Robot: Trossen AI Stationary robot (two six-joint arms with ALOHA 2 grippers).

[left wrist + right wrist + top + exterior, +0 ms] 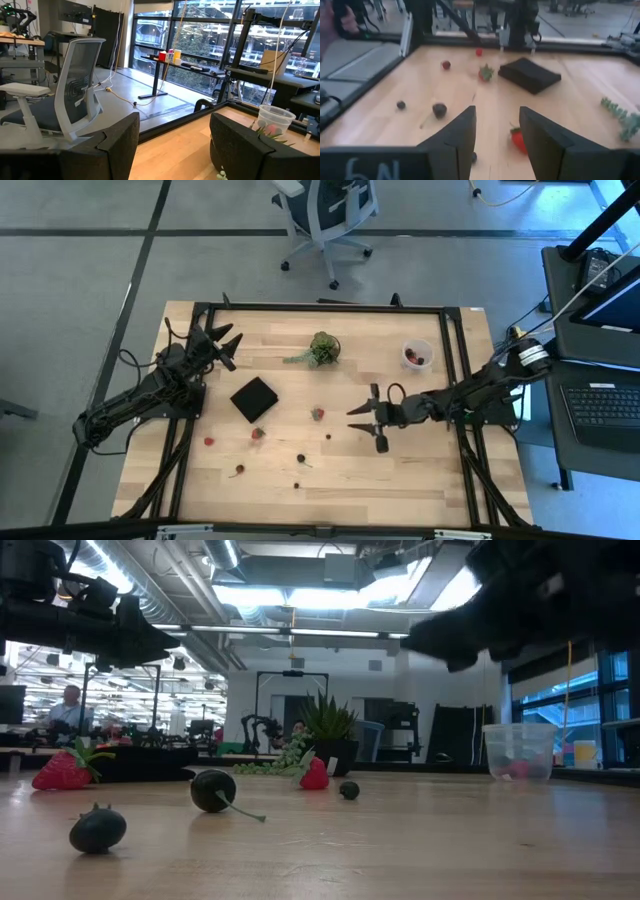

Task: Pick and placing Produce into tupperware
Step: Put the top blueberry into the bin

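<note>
— While hanging over the wooden table (420, 470), holding the right gripper (368, 418) parted, empty, near a strawberry (318, 413)?
— And splaying the left gripper (232, 350) wide, empty; leaving the tupperware (417, 355) sitting by the far-right rail, office chair (325, 215) standing beyond.

Tub (417, 354): round, translucent, upright, holding red pieces. Berries (317, 414): red and dark, scattered well apart from tub.

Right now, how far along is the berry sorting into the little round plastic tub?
Barely started: the small round translucent plastic tub holds a few reddish pieces. The right gripper hovers empty, jaws open, by a small red strawberry piece. Red and dark berries still scatter the wooden table. The left gripper waits open.
</note>
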